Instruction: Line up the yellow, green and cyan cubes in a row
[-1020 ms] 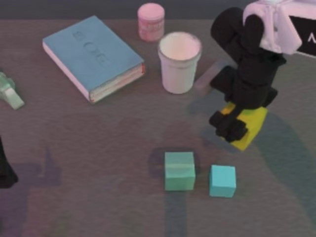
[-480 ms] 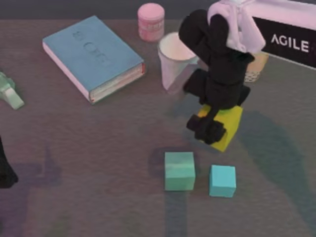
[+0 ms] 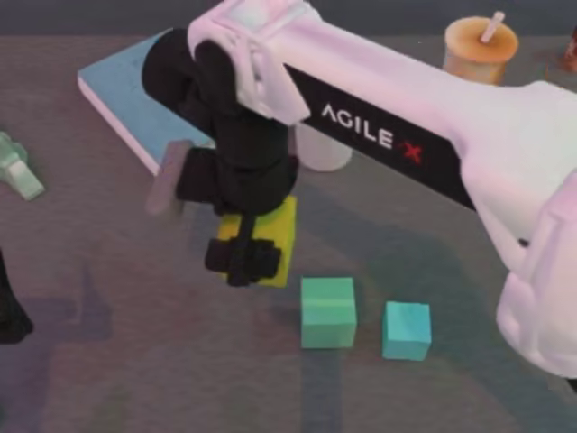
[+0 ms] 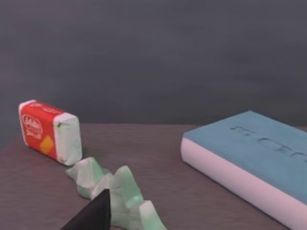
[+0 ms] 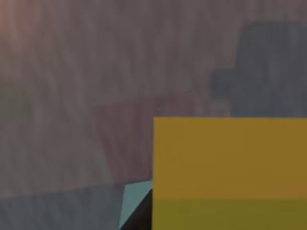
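The right gripper [image 3: 242, 257] had its fingers pinched on the yellow cube [image 3: 275, 236], which showed beneath the black wrist, up and to the left of the green cube [image 3: 328, 312]. In the right wrist view the yellow cube [image 5: 230, 165] filled much of the picture, with the table [image 5: 72, 96] behind it. The green cube sat on the table with the cyan cube [image 3: 407, 330] just to its right, a narrow gap between them. The right arm reached in from the table's right side, crossing over the white cup [image 3: 320, 152] and part of the blue book [image 3: 122, 86]. An orange drink cup [image 3: 480, 45] stood at the far edge. The left gripper [image 3: 9, 311] sat parked at the table's left edge; whether its fingers were spread or together could not be told. Its wrist view showed a pale green bottle-like item [image 4: 115, 191], a red packet [image 4: 48, 132] and the blue book [image 4: 249, 163].
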